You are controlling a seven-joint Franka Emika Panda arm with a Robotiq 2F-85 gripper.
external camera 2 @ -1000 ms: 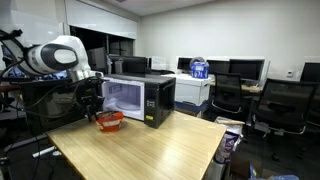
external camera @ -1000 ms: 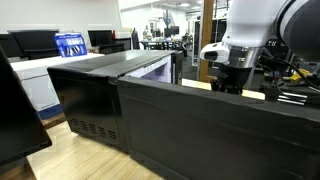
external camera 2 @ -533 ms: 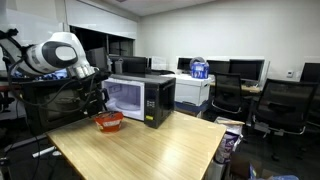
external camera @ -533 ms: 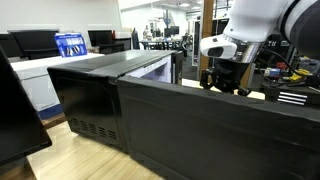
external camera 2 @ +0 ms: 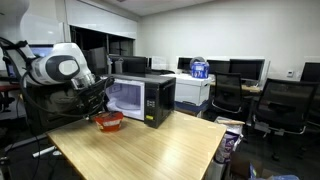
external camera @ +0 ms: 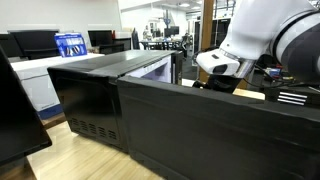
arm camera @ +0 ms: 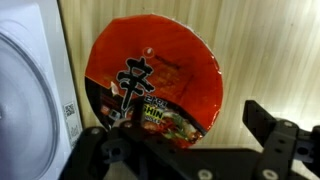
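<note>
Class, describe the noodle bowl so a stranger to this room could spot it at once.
On the wooden table stands a black microwave. Close in front of it sits the noodle bowl: round and low, with a red and black printed lid, the table's only red thing.

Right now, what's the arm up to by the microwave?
The arm hangs its gripper just over a red noodle bowl. The bowl sits lid-on on the wooden table, right beside the microwave. In the wrist view the jaws stand wide open on either side and grip nothing.
</note>
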